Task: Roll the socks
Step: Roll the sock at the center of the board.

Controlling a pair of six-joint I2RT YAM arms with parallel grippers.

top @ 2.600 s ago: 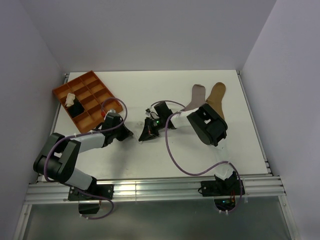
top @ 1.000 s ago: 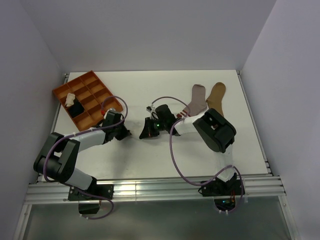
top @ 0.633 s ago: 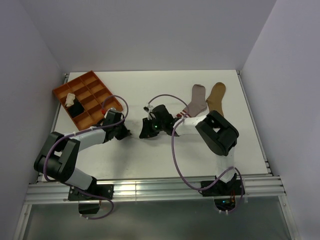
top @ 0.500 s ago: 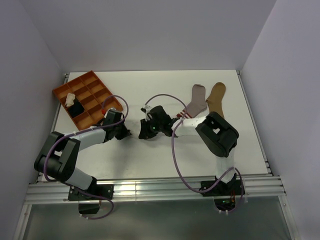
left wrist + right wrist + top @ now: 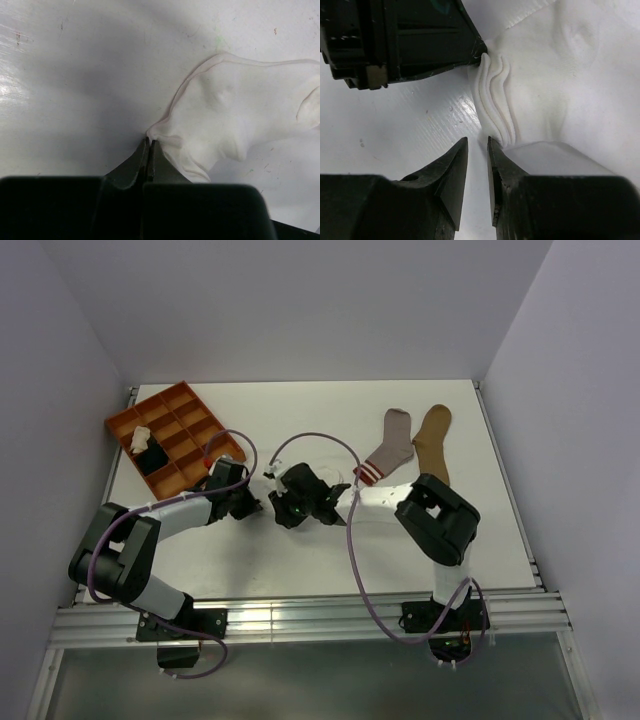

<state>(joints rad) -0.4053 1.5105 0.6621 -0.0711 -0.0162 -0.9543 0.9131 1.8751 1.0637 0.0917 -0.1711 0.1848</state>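
Right fingers [image 5: 452, 170] have reached the white sock [image 5: 240, 120] at its bunched edge and eased apart, apparently empty; left fingers [image 5: 137, 162] clench that edge, rolling barely begun.

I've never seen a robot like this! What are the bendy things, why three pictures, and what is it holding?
Those are two robot arms bolted to a white table. Each ends in a two-finger pincher called a gripper. One picture looks down from above; the other two come from little cameras on the wrists, so the fingers look huge. The left gripper is pinched shut on the edge of a white sock. The right gripper sits at that sock's edge, fingers a little apart, holding nothing. Farther back lie a grey sock with a red-striped cuff and a tan sock. The orange tray holds a cream sock and a black sock.
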